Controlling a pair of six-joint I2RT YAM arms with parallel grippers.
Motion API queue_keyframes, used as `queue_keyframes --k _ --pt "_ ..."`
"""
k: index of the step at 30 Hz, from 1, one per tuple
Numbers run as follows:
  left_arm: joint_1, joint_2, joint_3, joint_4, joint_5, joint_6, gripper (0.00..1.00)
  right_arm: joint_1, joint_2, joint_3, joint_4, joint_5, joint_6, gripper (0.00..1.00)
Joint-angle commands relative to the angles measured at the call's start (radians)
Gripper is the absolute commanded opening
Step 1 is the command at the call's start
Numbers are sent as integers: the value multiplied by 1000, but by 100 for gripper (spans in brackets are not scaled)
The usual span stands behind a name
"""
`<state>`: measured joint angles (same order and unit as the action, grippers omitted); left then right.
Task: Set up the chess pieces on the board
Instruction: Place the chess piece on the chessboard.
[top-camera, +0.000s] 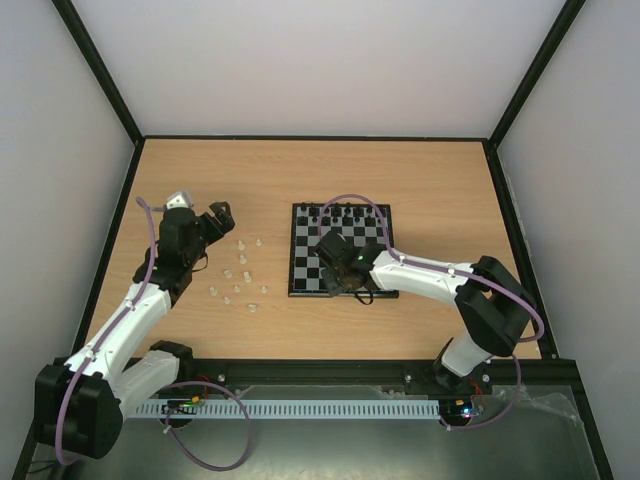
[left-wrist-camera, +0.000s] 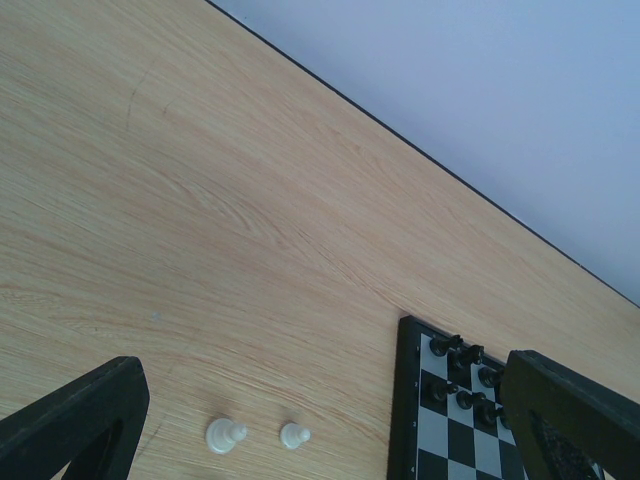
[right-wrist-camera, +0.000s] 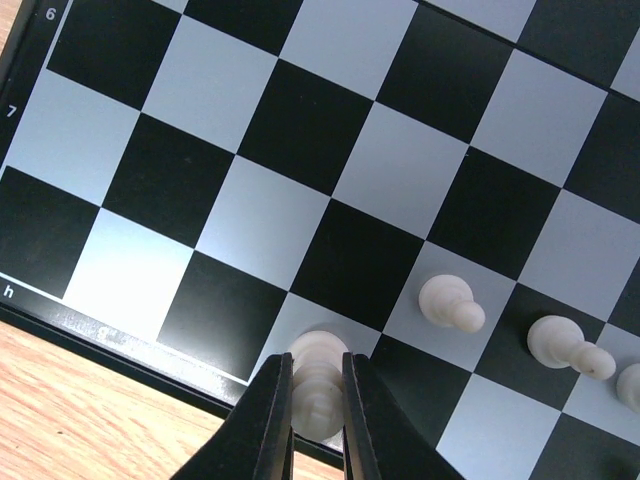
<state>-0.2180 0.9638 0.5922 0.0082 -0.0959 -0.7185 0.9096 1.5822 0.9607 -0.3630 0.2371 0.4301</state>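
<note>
Wooden desk (top-camera: 420, 170), right pincer (right-wrist-camera: 318, 365) gripping a white piece (right-wrist-camera: 320, 345) at edge of board (right-wrist-camera: 300, 130), left pincer (left-wrist-camera: 322, 378) spread wide near loose pieces (left-wrist-camera: 226, 436)

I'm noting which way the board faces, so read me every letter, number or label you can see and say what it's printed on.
"6": on the black rim of the chessboard, upper left of the right wrist view.
"7": same rim, lower down the picture's left edge.
"h": on the rim beside the corner square, lower left.
Faint marks on the rim just right of the "h": too blurred to read.
Top and left wrist views: no readable text.
</note>
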Motion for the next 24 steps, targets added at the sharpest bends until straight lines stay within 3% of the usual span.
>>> queue_keyframes --k 1,18,24 --pt "3 1 -11 1 10 5 100 -10 17 -20 -12 0 -8 8" --pt "3 4 -11 3 9 6 100 -10 -26 -17 -39 -19 -4 23" --pt "3 4 -11 3 7 7 100 -10 -98 23 -81 -9 -2 35"
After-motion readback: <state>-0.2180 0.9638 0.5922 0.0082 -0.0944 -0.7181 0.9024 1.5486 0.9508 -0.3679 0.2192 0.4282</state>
